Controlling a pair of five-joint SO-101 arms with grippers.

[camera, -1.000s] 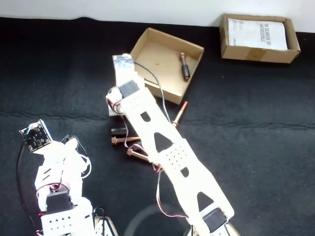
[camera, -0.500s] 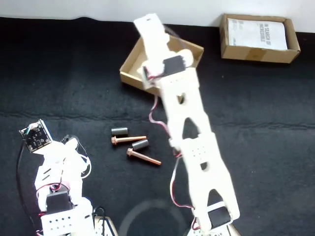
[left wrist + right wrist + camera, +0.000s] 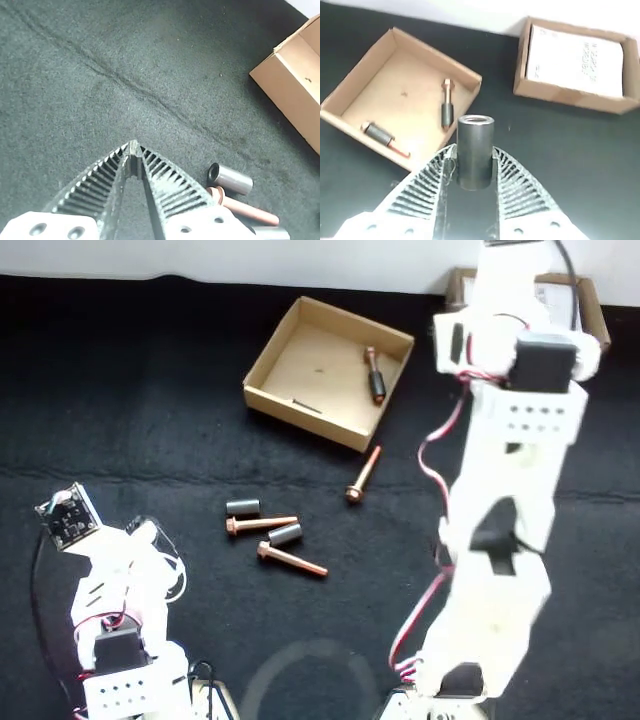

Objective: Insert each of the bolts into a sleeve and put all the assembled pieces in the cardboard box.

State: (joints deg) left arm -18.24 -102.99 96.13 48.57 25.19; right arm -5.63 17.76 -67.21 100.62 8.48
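**Right gripper** (image 3: 473, 149) is clamped on a sleeve (image 3: 475, 132), which stands between its fingers. **Box** (image 3: 310, 355) holds two assembled pieces (image 3: 376, 377), one at 3 o'clock from its centre and the other at 7 o'clock. **Second box** (image 3: 522, 75), at 3 o'clock from the first, holds white paper (image 3: 575, 57). Three bolts (image 3: 292, 560) and two loose sleeves (image 3: 242, 507) lie on the table at 6 o'clock from the box. **Left gripper** (image 3: 134, 145) is closed and empty.

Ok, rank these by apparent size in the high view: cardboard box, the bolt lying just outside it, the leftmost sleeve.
1. cardboard box
2. bolt
3. leftmost sleeve
All lie on the table, so nearness hardly skews this.
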